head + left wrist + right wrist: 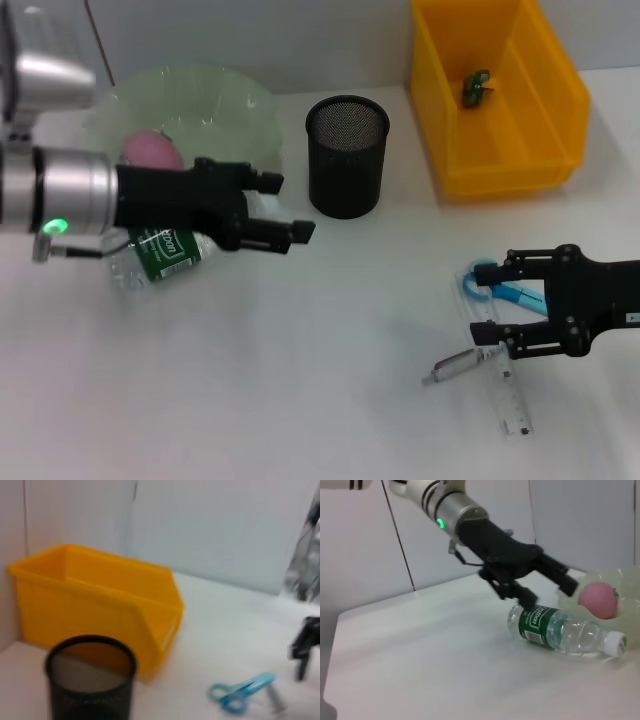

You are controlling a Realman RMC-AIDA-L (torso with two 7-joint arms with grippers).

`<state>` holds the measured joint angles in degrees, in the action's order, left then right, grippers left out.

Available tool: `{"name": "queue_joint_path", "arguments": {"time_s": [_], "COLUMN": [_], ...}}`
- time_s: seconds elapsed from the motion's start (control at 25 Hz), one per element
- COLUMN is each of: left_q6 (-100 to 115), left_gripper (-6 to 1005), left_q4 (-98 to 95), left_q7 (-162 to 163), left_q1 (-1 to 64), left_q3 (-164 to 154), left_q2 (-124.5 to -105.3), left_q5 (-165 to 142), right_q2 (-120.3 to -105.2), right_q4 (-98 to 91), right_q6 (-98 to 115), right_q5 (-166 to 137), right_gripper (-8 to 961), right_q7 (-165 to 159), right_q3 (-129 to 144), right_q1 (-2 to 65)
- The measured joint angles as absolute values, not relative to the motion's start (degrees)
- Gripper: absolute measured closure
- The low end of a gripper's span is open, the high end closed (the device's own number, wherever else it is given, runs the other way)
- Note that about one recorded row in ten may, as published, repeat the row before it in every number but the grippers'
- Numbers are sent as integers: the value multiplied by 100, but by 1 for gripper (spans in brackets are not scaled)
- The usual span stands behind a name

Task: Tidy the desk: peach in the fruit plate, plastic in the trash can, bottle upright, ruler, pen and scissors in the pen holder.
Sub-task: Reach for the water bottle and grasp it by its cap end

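Note:
A clear bottle (160,255) with a green label lies on its side next to the fruit plate (235,110); it also shows in the right wrist view (560,630). A pink peach (152,150) sits in the plate. My left gripper (290,208) is open and empty, just above and past the bottle. My right gripper (505,300) is open over the blue scissors (498,293). The clear ruler (508,390) and grey pen (458,366) lie beside it. The black mesh pen holder (347,155) stands empty. A green plastic piece (475,87) lies in the yellow bin (520,165).
The yellow bin (95,605) stands against the back wall at the right, next to the pen holder (90,680). The scissors (242,692) lie on the white table between them and my right gripper (305,645).

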<state>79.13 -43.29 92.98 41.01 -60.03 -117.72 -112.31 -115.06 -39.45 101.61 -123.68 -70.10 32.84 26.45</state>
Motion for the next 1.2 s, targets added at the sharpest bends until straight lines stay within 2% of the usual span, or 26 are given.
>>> {"name": "queue_joint_path", "arguments": {"time_s": [0.32, 0.48, 1.2], "left_q6": [6777, 6471, 5431], "left_gripper": [174, 175, 181], "left_q4": [-4464, -4527, -4541], "left_q7": [10387, 10965, 12193], "left_q1": [4916, 5090, 5167], "left_q3": [-6634, -7116, -8863], "left_q2": [-11854, -11867, -11911], "left_q5": [-12646, -13183, -13801], "right_q2": [-11526, -11528, -11530], "right_q4": [-3939, -3956, -4002], "right_q6": [10161, 10161, 10126], "right_q5": [-12368, -12366, -12361], "right_gripper": [211, 212, 212], "right_q7": [-7067, -7128, -7198], "right_q3": [3279, 3278, 3269], "right_q1": [2631, 2651, 2795]}}
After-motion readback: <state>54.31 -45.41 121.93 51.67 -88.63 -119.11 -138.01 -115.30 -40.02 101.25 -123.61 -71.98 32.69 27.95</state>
